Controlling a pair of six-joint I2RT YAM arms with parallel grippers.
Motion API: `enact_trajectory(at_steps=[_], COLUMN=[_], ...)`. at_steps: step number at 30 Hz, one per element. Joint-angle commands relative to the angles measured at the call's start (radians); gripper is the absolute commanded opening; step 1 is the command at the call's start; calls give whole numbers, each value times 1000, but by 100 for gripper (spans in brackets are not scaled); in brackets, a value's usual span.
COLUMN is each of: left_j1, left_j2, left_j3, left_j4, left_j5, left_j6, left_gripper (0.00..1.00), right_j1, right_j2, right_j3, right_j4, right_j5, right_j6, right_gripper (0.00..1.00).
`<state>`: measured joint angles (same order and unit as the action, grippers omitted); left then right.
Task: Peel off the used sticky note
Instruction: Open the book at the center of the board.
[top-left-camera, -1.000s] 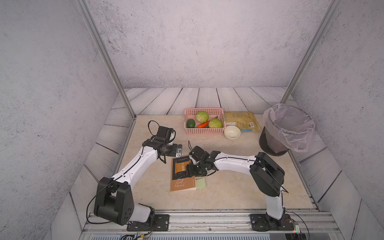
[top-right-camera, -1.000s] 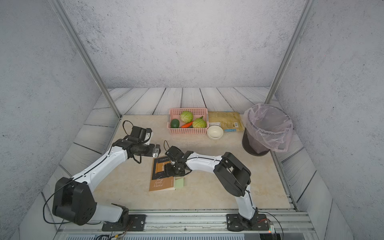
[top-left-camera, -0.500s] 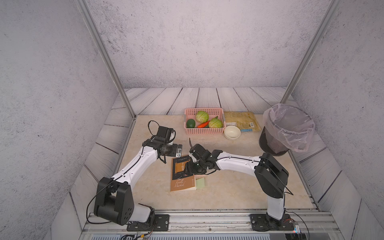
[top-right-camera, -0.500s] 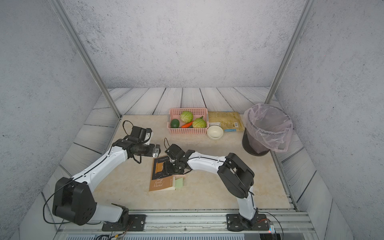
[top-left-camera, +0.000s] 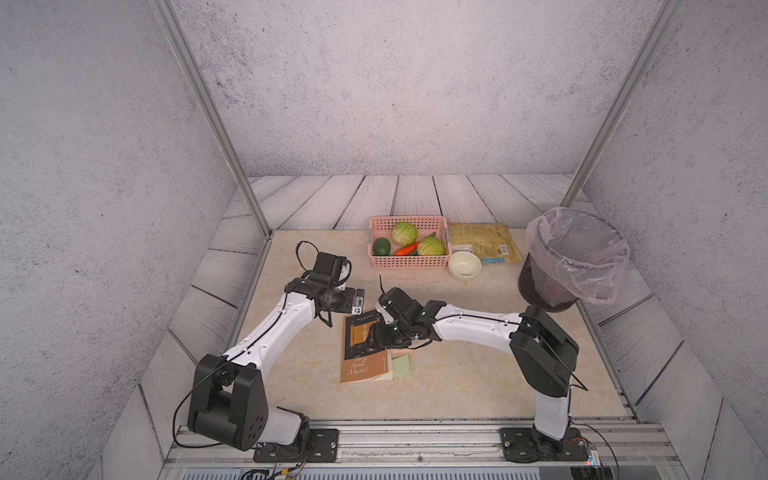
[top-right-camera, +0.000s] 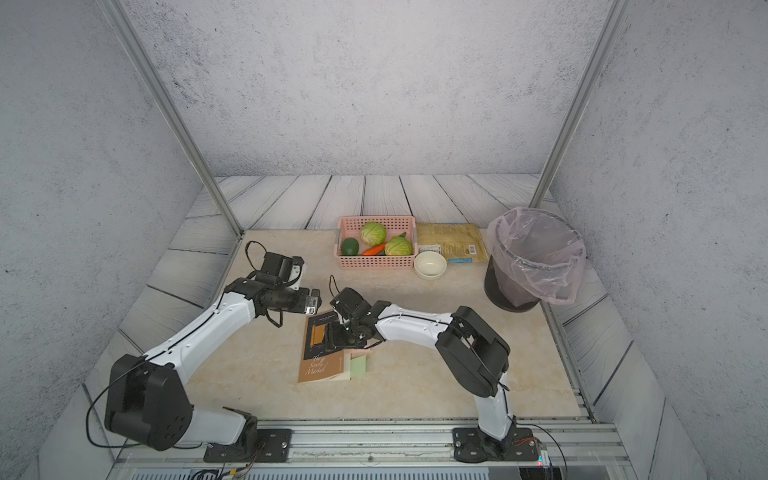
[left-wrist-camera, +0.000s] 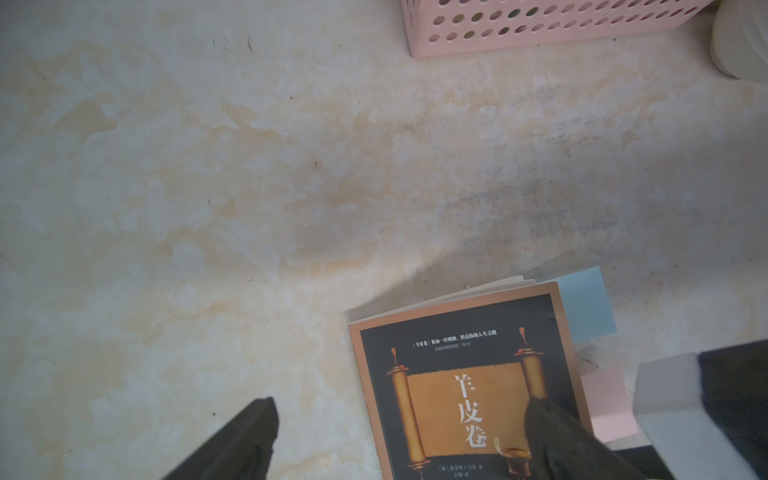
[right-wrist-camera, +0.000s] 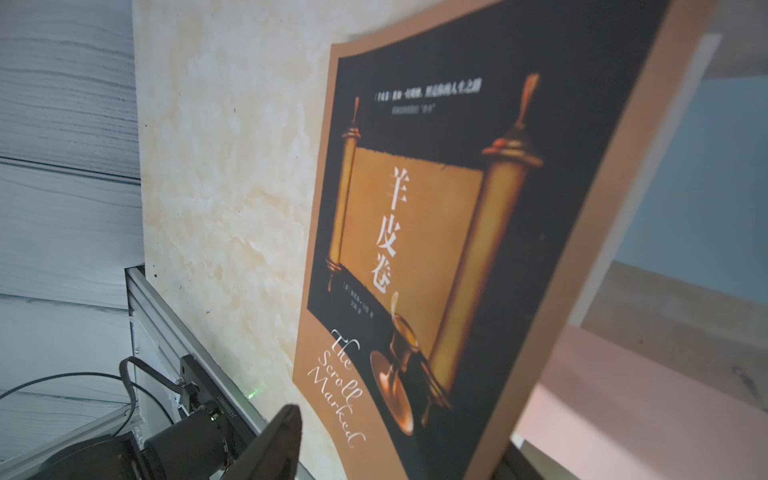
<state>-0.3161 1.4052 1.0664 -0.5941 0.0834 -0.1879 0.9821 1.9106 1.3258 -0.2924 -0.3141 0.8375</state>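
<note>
The pink note (left-wrist-camera: 611, 407), which I take as the used one, pokes out flat from the page edge of the book (left-wrist-camera: 457, 361). It sits between a blue note (left-wrist-camera: 586, 303) farther off and a green note (top-left-camera: 401, 366) nearer me. Its free end points to my right, away from the spine. The strip that shows runs near to far along the book's edge; the rest is hidden under the cover. In the last second my right pincer (top-left-camera: 380, 334) has risen slightly, lifting the cover's free edge, and its jaws have narrowed, yet they stand apart, gripping nothing. I judge the pinch is coming, not made. My left pincer (left-wrist-camera: 405, 436) hangs wide open over the book's far corner.
</note>
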Motion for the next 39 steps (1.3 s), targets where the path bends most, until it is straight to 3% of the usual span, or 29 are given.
enact_trajectory(at_steps=[1, 6, 11, 19, 23, 31, 39], left_j1=[6, 6, 6, 6, 6, 6, 6], left_j2=[-17, -19, -20, -18, -15, 5, 26], left_j3=[-2, -2, -2, 22, 46, 74, 92], left_j4=[-4, -3, -4, -41, -72, -100, -109], left_j5=[2, 1, -2, -14, -7, 30, 58], left_j6=[-1, 0, 1, 33, 46, 50, 51], left_gripper=[98, 98, 98, 99, 99, 98, 98], right_j1=[0, 0, 5, 23, 29, 35, 36], right_j2=[-19, -12, -28, -21, -16, -26, -36], right_j3=[-9, 3, -12, 48, 73, 67, 35], right_j4=[10, -27, 8, -34, -45, -5, 69], right_j5=[-13, 8, -3, -6, -10, -29, -65], right_j6=[0, -9, 1, -19, -29, -44, -49], right_gripper=[64, 59, 42, 25, 26, 47, 54])
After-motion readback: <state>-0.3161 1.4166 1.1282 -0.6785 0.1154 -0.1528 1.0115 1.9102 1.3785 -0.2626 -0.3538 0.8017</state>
